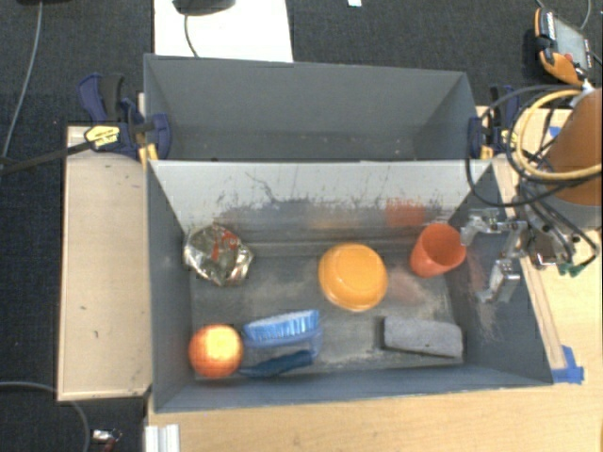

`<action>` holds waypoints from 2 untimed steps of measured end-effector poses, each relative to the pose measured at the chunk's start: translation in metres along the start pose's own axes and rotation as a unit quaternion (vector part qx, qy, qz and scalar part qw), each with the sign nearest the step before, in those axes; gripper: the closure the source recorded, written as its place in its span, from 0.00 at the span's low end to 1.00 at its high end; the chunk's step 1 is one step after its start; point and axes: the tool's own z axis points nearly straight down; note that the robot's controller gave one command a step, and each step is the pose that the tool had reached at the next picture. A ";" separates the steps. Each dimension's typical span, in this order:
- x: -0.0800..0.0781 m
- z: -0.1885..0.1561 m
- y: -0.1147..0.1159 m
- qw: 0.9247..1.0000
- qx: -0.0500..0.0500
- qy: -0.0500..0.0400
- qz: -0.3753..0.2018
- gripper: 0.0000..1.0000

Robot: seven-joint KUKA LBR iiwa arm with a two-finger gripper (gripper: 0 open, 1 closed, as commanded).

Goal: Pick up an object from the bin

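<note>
- Looking down from my remote station, I see the grey metal bin (pixel 311 111) sitting on a light wooden surface, with cables trailing across the floor beyond it.
- The bin's floor is scuffed and dusty, and pale scratches run across the lower part of its far wall.
- The arm comes in from the right. Its gripper (pixel 497 273) hovers above the bin's right wall.
- From this angle I cannot tell whether the gripper is spread or closed, and I see nothing held in it.
- The thing nearest to it is an orange cup (pixel 437 250), small, plain and plastic-looking. It is at the right end of the bin, near the far wall and just to the left of the gripper.
- I cannot say whether the cup stands upright or leans.
- The bin holds five other things, spread out rather than heaped:
- a round yellow-orange lid or dish (pixel 353 276) in the middle, left of the cup;
- a grey block (pixel 422 337) by the near wall, below the cup;
- a blue brush (pixel 281 330) along the near wall, left of the block;
- an orange-yellow ball (pixel 215 350) in the near left corner, just beside the brush;
- a crumpled silvery wrapper (pixel 219 255) at the far left.
</note>
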 end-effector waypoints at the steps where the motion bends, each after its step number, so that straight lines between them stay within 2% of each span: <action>1: 0.000 0.000 0.000 1.000 0.000 0.000 0.000 0.00; 2: -0.009 0.052 0.004 0.995 0.000 -0.002 -0.097 0.00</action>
